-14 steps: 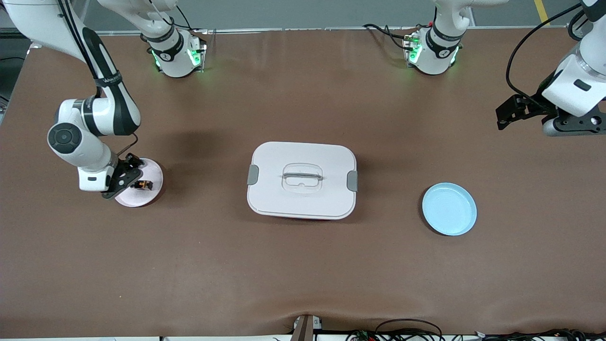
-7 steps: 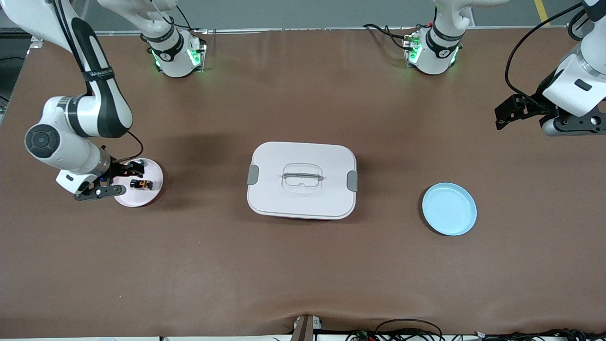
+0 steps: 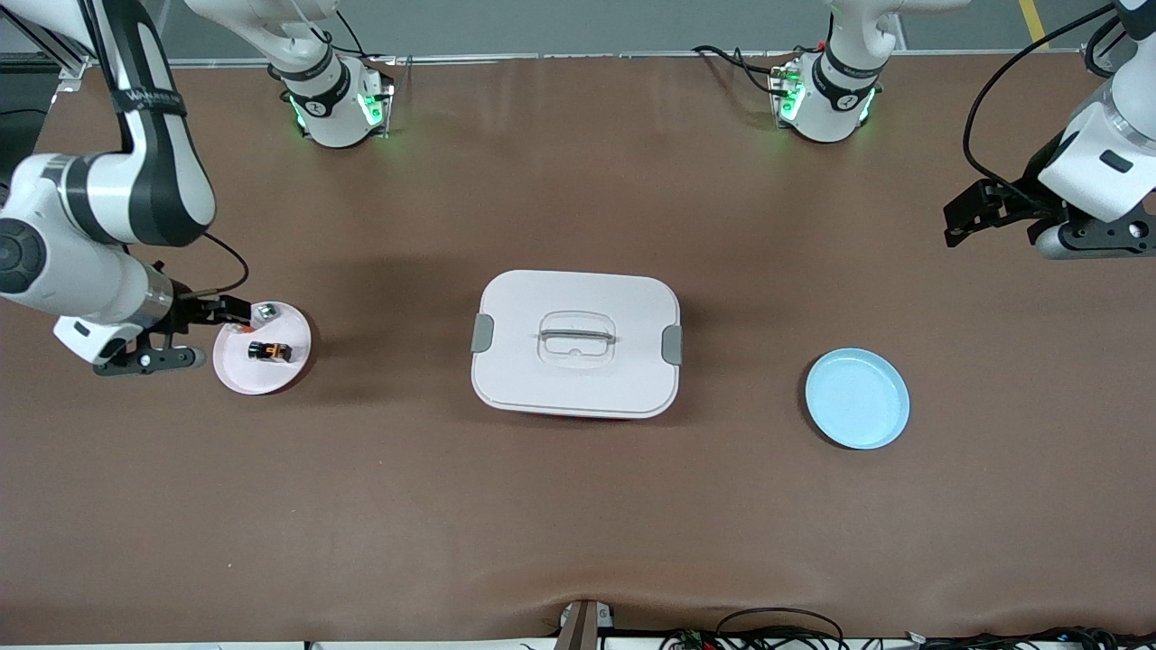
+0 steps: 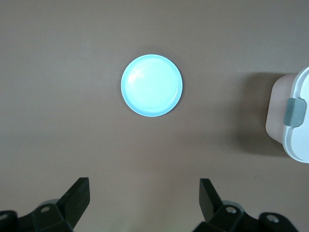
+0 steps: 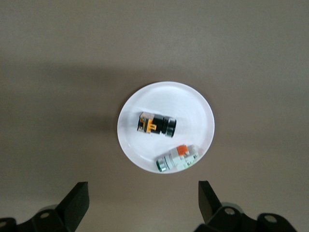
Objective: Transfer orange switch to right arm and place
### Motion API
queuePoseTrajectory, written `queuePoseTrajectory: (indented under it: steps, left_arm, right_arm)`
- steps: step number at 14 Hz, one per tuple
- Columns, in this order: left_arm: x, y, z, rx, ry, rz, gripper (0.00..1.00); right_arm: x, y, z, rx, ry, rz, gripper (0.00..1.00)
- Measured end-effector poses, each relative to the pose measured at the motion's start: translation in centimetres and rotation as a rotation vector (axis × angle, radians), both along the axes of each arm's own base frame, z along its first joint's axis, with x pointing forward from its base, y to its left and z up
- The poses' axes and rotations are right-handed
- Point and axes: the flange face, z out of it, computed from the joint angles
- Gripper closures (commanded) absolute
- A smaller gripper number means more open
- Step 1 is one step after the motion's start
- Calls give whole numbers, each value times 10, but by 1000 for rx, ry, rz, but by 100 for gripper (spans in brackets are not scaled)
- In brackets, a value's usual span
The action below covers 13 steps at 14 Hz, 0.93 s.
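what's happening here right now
Nothing is held. The orange switch lies on the white plate at the right arm's end of the table, beside a clear switch. The right gripper is open above that plate. The left gripper waits open above the blue plate. A closed box sits mid-table.

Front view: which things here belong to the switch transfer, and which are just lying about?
Part of the job:
- orange switch, lying on the pink plate
- right gripper, open, at that plate's edge
- left gripper, open, waiting above the table's left-arm end

Lying about:
- silvery-clear switch with a red-orange bit, on the same plate
- white lidded box, mid-table
- light blue plate, empty
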Motion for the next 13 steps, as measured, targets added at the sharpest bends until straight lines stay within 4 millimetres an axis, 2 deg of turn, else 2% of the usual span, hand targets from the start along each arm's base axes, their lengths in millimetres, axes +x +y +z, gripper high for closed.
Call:
queuePoseTrajectory:
  steps: [3, 7, 10, 13]
  left_arm:
    - [0, 0, 0, 0, 0, 0, 0]
    - [0, 0, 1, 0, -1, 1, 0]
    - [0, 2, 1, 0, -1, 3, 0]
    - [0, 3, 1, 0, -1, 6, 0]
  right_arm:
    - [-11, 0, 39, -2, -17, -4, 0]
    - [-21, 4, 104, -1, -53, -5, 0]
    - [-18, 21, 159, 12, -104, 11, 0]
    - [-18, 28, 196, 33, -153, -5, 0]
